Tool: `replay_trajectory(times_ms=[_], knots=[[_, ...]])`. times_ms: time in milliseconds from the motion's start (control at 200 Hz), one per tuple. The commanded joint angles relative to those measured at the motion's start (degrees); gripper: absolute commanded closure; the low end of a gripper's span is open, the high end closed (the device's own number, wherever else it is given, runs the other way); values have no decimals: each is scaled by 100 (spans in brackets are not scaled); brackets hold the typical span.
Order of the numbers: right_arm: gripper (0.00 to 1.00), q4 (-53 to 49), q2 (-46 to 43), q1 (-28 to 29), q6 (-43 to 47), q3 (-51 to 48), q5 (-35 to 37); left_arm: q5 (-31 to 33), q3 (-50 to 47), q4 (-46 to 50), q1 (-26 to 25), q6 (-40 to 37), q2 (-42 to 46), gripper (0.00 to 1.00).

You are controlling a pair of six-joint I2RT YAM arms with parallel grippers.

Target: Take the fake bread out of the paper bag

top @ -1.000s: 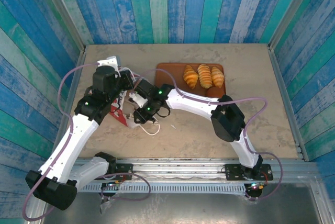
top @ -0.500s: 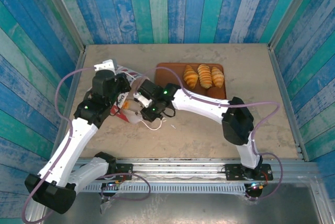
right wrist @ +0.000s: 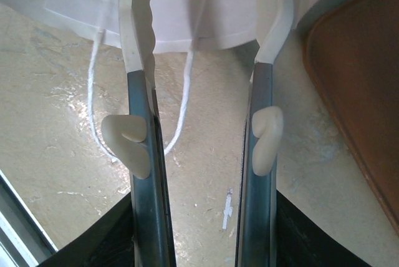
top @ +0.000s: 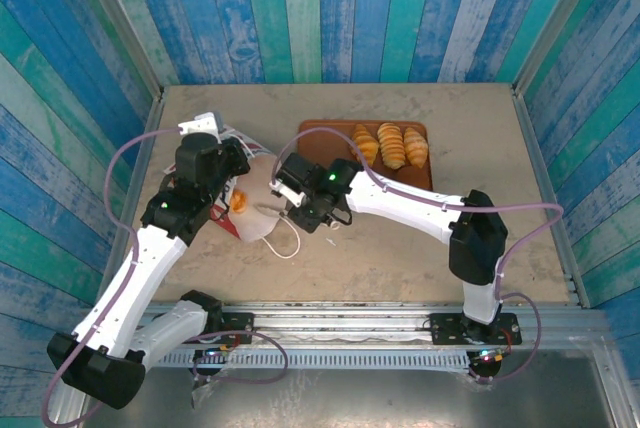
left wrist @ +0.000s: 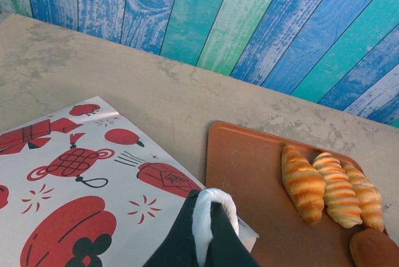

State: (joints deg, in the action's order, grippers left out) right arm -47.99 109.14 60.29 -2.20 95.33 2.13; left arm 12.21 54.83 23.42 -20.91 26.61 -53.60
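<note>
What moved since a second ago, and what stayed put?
The right gripper drew back to the bag edge, toward the tray, jaws open and empty; its elbow swung right. The bag's white mouth now shows. Unchanged: the left gripper shut on the bag's handle, three croissants on the tray.

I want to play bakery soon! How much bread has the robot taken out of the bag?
Partly done. Three croissants and a brown roll lie on the tray. The left gripper is shut on the handle of the paper bag, and the open right gripper is at its mouth, holding nothing. Something orange shows at the bag, likely bread left to take out.
</note>
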Motion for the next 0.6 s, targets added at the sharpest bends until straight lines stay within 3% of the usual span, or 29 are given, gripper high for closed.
replay_trajectory(times_ms=[0, 296, 591], knots=[[50, 53, 203, 32, 378, 304, -162, -89, -51, -208, -19, -46, 7, 100], [46, 135, 762, 41, 1097, 848, -343, -232, -14, -268, -12, 2, -9, 100], [45, 448, 1215, 44, 1275, 1203, -249, -215, 151, -137, -17, -112, -76, 100]])
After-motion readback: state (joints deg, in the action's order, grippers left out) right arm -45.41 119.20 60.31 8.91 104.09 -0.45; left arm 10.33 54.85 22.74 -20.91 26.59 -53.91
